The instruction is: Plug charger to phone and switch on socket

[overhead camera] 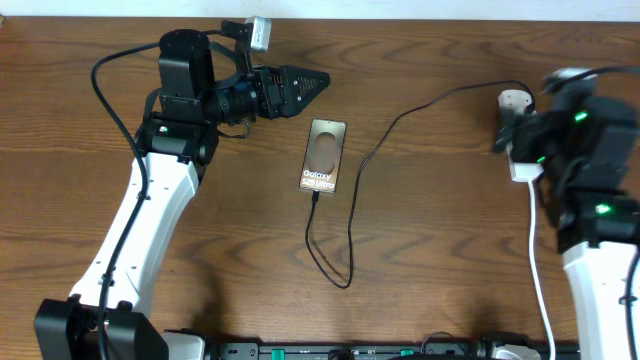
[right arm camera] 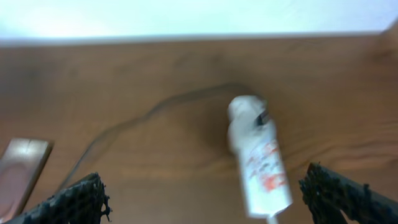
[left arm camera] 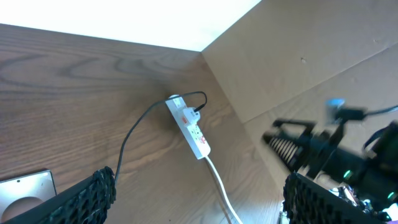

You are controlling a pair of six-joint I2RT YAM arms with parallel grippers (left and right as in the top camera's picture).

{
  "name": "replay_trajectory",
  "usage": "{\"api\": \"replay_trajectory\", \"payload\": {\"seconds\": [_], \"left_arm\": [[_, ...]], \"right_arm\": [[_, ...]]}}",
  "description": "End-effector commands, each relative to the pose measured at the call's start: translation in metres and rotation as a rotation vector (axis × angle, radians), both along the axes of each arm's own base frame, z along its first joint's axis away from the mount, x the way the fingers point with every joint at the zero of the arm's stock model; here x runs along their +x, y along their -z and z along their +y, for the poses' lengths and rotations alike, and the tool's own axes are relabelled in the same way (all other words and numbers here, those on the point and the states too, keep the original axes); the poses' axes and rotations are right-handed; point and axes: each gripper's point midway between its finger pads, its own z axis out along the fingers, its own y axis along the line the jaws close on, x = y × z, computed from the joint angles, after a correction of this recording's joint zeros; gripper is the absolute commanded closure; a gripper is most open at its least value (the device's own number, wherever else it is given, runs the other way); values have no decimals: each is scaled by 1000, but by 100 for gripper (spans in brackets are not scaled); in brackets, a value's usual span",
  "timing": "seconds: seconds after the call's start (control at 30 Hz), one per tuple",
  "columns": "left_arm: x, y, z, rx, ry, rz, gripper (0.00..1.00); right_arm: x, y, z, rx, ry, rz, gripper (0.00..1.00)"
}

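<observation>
The phone (overhead camera: pixel 325 155) lies flat near the middle of the wooden desk (overhead camera: pixel 450 260). The thin black charger (overhead camera: pixel 353 215) meets its lower edge; whether it is fully seated cannot be told. The cable runs in a loop to the white socket (left arm camera: pixel 188 124) at the right. The left pincer (overhead camera: pixel 315 82) hovers beside the phone's upper left, fingers wide apart, empty. The right pincer (right arm camera: pixel 205 202) hangs over the socket, fingers wide apart, gripping nothing.
</observation>
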Motion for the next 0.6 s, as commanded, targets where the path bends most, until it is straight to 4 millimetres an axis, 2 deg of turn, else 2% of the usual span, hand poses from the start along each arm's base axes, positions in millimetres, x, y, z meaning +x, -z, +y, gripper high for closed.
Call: {"api": "replay_trajectory", "payload": {"seconds": [0.0,0.2,0.27,0.43,0.57], "left_arm": [[-1,-11,2,-6,-6,-24,13],[-1,-11,2,-6,-6,-24,13],[-1,-11,2,-6,-6,-24,13],[-1,-11,2,-6,-6,-24,13],[-1,-11,2,-6,-6,-24,13]], "right_arm": [[-21,46,21,-5,-67,97,1],[-68,141,41,-1,-129,250,1],[-77,164,48,3,-153,255,1],[-95,197,63,52,-224,221,1],[-102,210,68,71,-250,159,1]]}}
